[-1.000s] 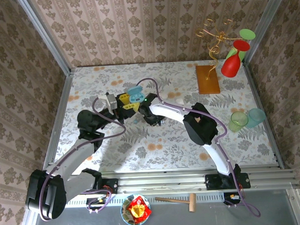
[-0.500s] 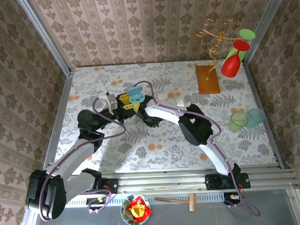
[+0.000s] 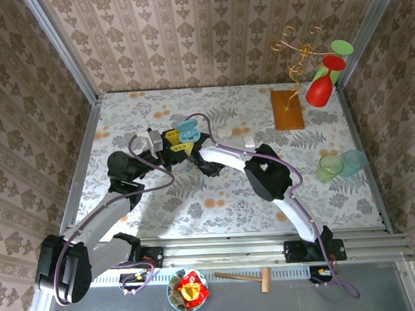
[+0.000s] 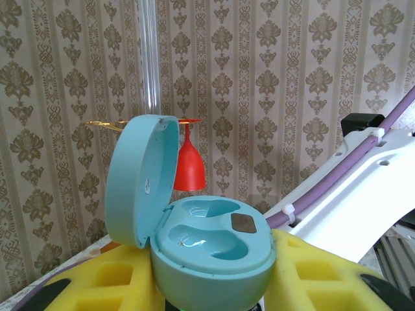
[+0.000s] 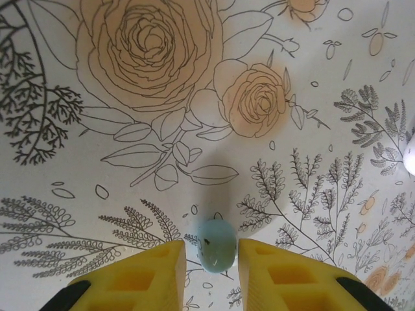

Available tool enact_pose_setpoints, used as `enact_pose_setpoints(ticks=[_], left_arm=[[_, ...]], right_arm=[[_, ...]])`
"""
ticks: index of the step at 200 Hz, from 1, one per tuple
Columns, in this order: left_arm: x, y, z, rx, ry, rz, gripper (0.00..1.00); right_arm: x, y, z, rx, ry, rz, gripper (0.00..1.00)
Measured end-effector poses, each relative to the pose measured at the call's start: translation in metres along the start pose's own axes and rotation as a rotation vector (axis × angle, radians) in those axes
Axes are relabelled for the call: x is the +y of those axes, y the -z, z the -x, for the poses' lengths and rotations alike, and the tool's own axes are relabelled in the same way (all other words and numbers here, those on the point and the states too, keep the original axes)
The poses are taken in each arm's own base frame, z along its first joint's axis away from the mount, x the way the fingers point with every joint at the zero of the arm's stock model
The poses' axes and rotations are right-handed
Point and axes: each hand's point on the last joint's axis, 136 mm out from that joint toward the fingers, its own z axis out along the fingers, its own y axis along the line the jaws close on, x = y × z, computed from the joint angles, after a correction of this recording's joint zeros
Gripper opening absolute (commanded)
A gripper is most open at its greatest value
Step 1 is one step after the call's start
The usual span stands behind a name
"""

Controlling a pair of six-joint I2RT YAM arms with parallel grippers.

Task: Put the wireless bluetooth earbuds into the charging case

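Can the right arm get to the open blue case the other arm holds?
Probably yes. The case sits open in the left hand, both hollows empty, with the right hand, still open around an earbud on the table, well below it.

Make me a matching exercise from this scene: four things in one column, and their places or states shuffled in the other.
1. charging case
2. earbud
3. red goblet
4. wooden mallet

A. far right corner of the table
B. on the table, between the right gripper's open fingers
C. lid open, in the left gripper
D. lying on the grey ledge

Pairs: 1-C, 2-B, 3-A, 4-D
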Motion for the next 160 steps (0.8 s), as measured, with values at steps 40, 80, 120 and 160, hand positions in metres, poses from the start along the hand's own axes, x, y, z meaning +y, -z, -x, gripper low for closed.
enact_pose_setpoints(ticks=[40,80,120,160], left_arm=[[0.0001,0.0000,-0.0002,0.001,0.000,0.000,0.30],[0.0004,0.0000,-0.0015,0.005,0.005,0.001,0.30],[0.0004,0.0000,-0.0015,0.005,0.005,0.001,0.30],[0.0004,0.0000,-0.0015,0.005,0.005,0.001,0.30]], right_arm=[[0.0021,-0.0043,-0.0004,0.010,0.008,-0.007,0.27],[0.0031,-0.0047,-0.0005,0.011,0.010,-0.008,0.23],[0.0032,-0.0046,-0.0006,0.010,0.012,-0.011,0.19],[0.0003,-0.0042,-0.0036,0.005,-0.009,0.012,0.18]])
